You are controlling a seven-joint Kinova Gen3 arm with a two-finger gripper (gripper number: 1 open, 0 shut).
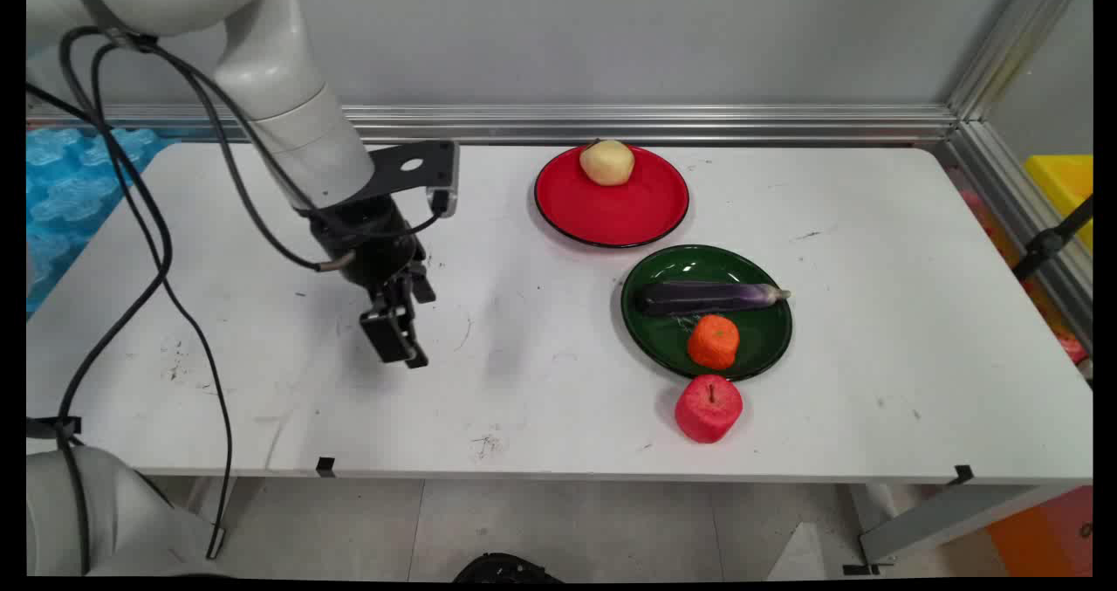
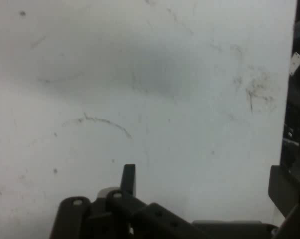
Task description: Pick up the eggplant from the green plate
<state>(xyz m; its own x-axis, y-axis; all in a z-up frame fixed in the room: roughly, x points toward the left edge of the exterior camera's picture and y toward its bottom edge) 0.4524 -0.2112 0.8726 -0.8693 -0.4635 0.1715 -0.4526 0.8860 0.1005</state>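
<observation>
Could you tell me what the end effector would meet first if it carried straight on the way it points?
Most likely the bare white table: the end effector points down at it, and the hand view shows only scuffed tabletop ahead.

I see robot lab: aluminium frame rails (image 1: 646, 122) behind end effector (image 1: 397, 342), scuffed white bench (image 1: 873, 312) under it, plain grey wall (image 1: 611, 41), toy produce on plates (image 1: 663, 216) to its right.

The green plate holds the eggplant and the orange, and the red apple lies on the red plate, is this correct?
Not quite. In the main view the red apple lies on the table, just in front of the green plate. The eggplant and orange are on that plate.
</observation>
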